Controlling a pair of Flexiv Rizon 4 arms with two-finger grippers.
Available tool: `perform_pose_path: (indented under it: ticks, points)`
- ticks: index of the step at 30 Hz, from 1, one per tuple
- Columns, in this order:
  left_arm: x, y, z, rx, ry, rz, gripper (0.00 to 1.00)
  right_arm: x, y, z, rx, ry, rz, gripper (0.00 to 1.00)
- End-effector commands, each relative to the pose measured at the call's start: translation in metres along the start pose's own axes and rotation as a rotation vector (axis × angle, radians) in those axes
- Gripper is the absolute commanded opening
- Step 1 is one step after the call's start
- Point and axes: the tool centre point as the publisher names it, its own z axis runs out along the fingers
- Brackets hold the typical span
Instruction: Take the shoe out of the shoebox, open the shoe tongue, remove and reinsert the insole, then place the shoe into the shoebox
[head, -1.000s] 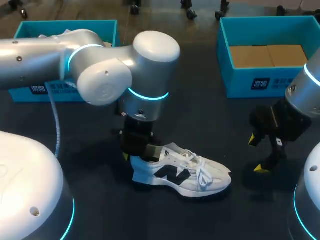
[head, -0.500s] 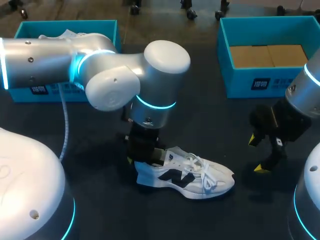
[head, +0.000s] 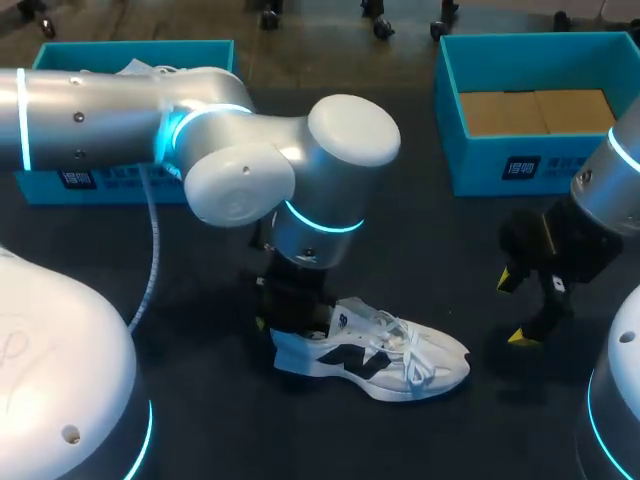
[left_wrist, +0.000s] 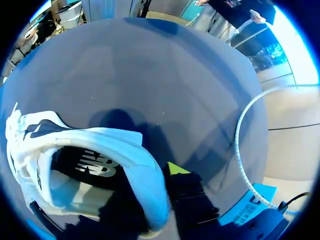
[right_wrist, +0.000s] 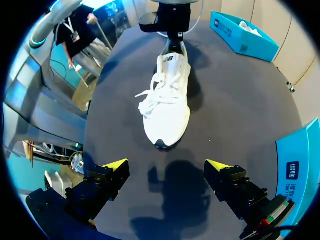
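On the dark table (head: 430, 240), the left arm (head: 250, 170) reaches past the middle and hangs over the heel of the shoe (head: 380, 362). It hides the heel from above, so a slip there would go unseen from the head camera. Two blue boxes stand along the far edge, the left box (head: 60, 180) behind that arm and the right box (head: 520, 165) well apart from the shoe. The shoe is therefore out of its box, and the tongue and insole work looks not yet done. It sits on its sole between the arms, toe toward the right gripper (right_wrist: 167, 167), with the laces (right_wrist: 150, 97) loose over the tongue.

The left gripper (head: 288, 318) seems to pinch the heel collar, one finger outside and one inside, though the inner finger is mostly hidden. That hold is narrow. The soft collar could fold or pull free if the toe is pushed, and the shoe would swing about its heel. The right gripper hangs near the toe but apart from it, jaws wide apart and holding nothing. Coming in for the tongue, a finger could snag the loose laces and drag the whole shoe instead of lifting the tongue.
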Motion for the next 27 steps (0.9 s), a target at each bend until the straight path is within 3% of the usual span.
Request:
perform_pose_path:
  ticks: [1,3,17,23,27]
  points:
    - [-0.012,0.002,0.005,-0.006,0.002,-0.003,0.68,0.001,0.0,0.0,0.003,-0.001,0.001,1.0]
    - [-0.01,0.002,0.001,-0.001,-0.016,0.004,1.0,0.001,0.0,0.0,0.003,-0.001,0.001,1.0]
    - [0.03,-0.02,-0.076,-0.039,-0.192,0.032,1.0,0.001,0.0,0.0,0.003,-0.001,0.001,1.0]
    - [0.047,-0.028,-0.088,0.03,-0.313,-0.013,1.0,0.001,0.0,0.0,0.003,-0.001,0.001,1.0]
    - [0.064,-0.032,-0.1,0.147,-0.523,-0.098,1.0,0.001,0.0,0.0,0.003,-0.001,0.001,1.0]
